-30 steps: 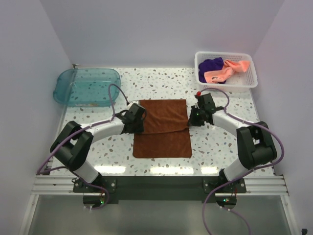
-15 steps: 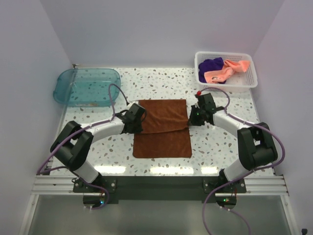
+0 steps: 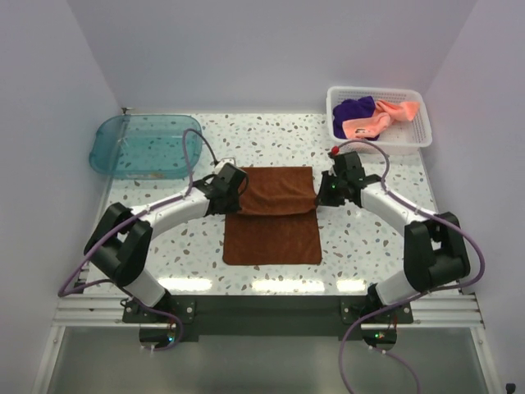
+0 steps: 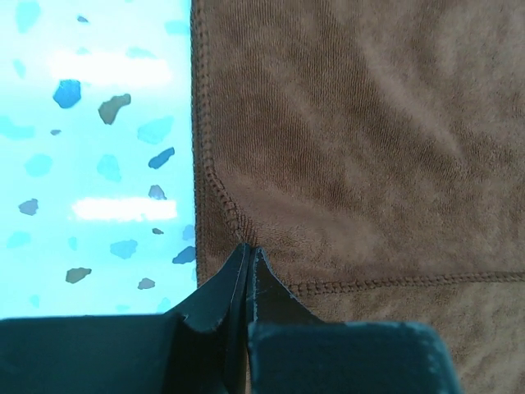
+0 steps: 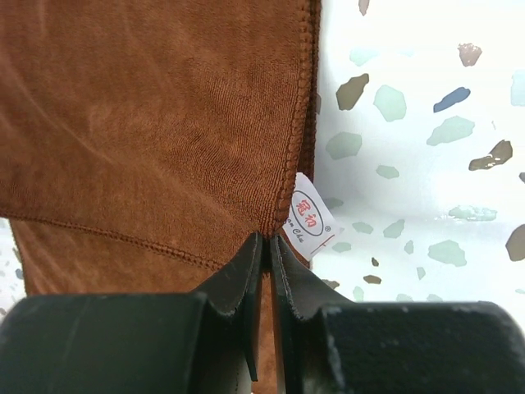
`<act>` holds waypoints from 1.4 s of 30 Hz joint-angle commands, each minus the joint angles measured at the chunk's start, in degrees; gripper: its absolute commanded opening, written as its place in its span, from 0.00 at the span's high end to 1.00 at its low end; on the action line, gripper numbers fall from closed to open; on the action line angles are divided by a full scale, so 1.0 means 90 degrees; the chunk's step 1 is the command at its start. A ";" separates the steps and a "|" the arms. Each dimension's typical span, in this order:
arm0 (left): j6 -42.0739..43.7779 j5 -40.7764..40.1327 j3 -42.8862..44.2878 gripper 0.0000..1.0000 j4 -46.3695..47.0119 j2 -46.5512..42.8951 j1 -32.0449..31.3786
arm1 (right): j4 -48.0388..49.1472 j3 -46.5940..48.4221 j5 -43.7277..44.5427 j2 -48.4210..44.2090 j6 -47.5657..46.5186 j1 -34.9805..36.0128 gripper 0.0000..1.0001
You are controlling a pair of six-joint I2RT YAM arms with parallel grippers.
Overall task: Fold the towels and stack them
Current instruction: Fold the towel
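A rust brown towel [image 3: 275, 215] lies in the middle of the table with its far part folded over the near part. My left gripper [image 3: 235, 194] is shut on the folded layer's left corner [image 4: 238, 230]. My right gripper [image 3: 321, 194] is shut on the same layer's right corner [image 5: 283, 215], beside a white label [image 5: 307, 222]. Both corners are held slightly above the lower layer [image 4: 459, 328]. A salmon pink towel [image 3: 379, 118] and a deep purple towel [image 3: 354, 109] lie crumpled in the white basket [image 3: 414, 139] at the back right.
A teal translucent tray [image 3: 148, 146] stands at the back left of the speckled table [image 3: 361, 246]. The walls close in on three sides. The arm bases sit at the table's near edge.
The left gripper has closed on the towel's left corner. Both grippers have moved a little toward the far side, drawing the folded layer's near edge back with them.
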 commanded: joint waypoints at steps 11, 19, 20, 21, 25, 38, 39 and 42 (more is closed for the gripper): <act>0.0558 -0.0017 0.0616 1.00 -0.1813 -0.1116 0.0041 | -0.1826 0.0665 -0.0055 -0.1123 -0.0162 0.0145 0.89; 0.0442 0.0833 -0.0446 1.00 -0.2127 -0.2063 0.0032 | -0.2667 0.0139 0.0043 -0.1944 0.0101 0.0546 0.87; 0.0374 0.0960 -0.0604 1.00 -0.2049 -0.2122 0.0003 | -0.2667 0.0021 0.0042 -0.2070 0.0159 0.0672 0.87; 0.0354 0.1019 -0.0779 1.00 -0.1971 -0.2229 0.0002 | -0.2560 -0.0125 0.0042 -0.2100 0.0218 0.0731 0.87; 0.0120 0.1400 -0.1610 1.00 -0.1454 -0.2250 -0.0212 | -0.2296 -0.1062 0.0003 -0.2101 0.0560 0.1004 0.86; -0.0574 0.0737 -0.1934 1.00 -0.1394 -0.2014 -0.1043 | -0.1641 -0.1680 0.0326 -0.2159 0.0571 0.1103 0.69; -0.0584 0.0688 -0.1885 0.95 -0.1491 -0.2044 -0.1043 | -0.1641 -0.1534 0.0355 -0.2179 0.0435 0.1093 0.65; -0.0603 0.0561 -0.1758 0.75 -0.1686 -0.2151 -0.1043 | -0.1651 -0.1134 0.0433 -0.2130 0.0190 0.1093 0.58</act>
